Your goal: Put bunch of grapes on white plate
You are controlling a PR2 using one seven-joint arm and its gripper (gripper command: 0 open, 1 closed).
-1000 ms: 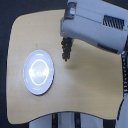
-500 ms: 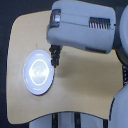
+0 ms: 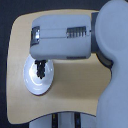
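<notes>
The white plate (image 3: 31,86) lies on the tan table toward the exterior view's left, its upper part covered by my arm. The bunch of grapes (image 3: 40,71), a dark narrow cluster, hangs upright over the plate's middle. I cannot tell whether its lower end touches the plate. My gripper (image 3: 39,61) is above it, mostly hidden under the big grey forearm, and it is shut on the top of the bunch.
The round-cornered wooden table (image 3: 75,95) is ringed by dark floor on the exterior view's left and top. My grey arm and shoulder (image 3: 110,65) fill the exterior view's right side and hide much of the table.
My arm has swung toward the exterior view's left with the grapes hanging from it. The bunch went from beside the plate's right edge to over its middle.
</notes>
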